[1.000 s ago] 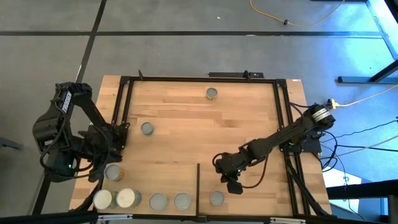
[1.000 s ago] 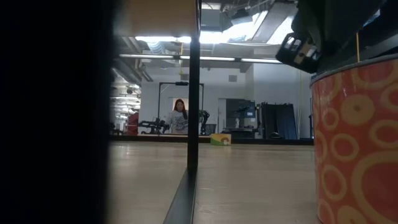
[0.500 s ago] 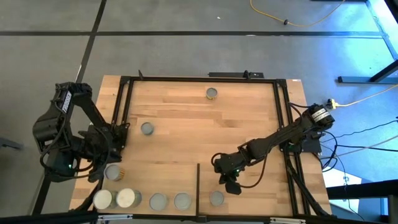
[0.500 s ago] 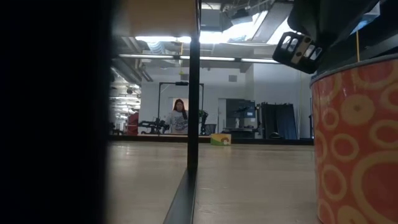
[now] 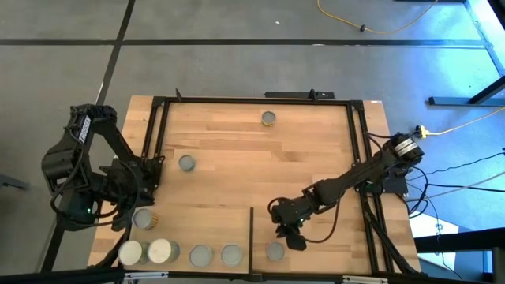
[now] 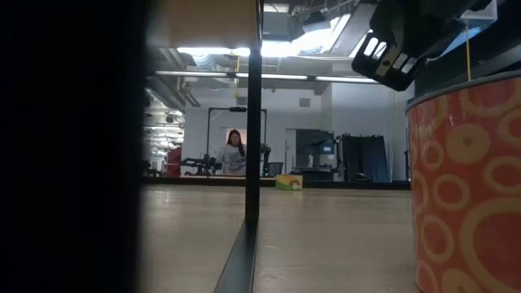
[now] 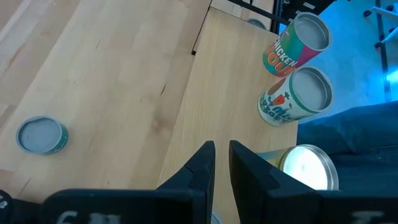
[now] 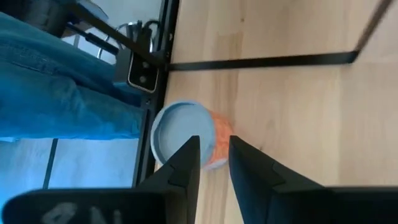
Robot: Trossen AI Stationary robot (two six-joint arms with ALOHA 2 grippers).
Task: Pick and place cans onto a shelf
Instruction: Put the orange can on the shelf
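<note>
An orange can with a grey top (image 5: 274, 252) stands on its base at the table's near edge, just right of the shelf's black upright edge (image 5: 251, 237). My right gripper (image 5: 286, 238) hangs just above and beside it, open, with nothing between its fingers (image 8: 214, 142). Several cans (image 5: 200, 255) stand on the shelf (image 7: 217, 93) at the near left. A teal can (image 5: 187, 163) and another can (image 5: 268, 118) stand on the planked tabletop. My left gripper (image 7: 222, 146) waits above the shelf's left part, its fingers slightly apart and empty.
A black frame (image 5: 252, 100) runs round the table's far, left and right sides. In the low view the orange can (image 6: 464, 187) fills the right, and the upright edge (image 6: 253, 122) stands in the middle. A person (image 6: 234, 153) is far back in the room.
My right gripper has shifted a little toward the table's left, closer over the orange can. The can has stayed upright in its place.
</note>
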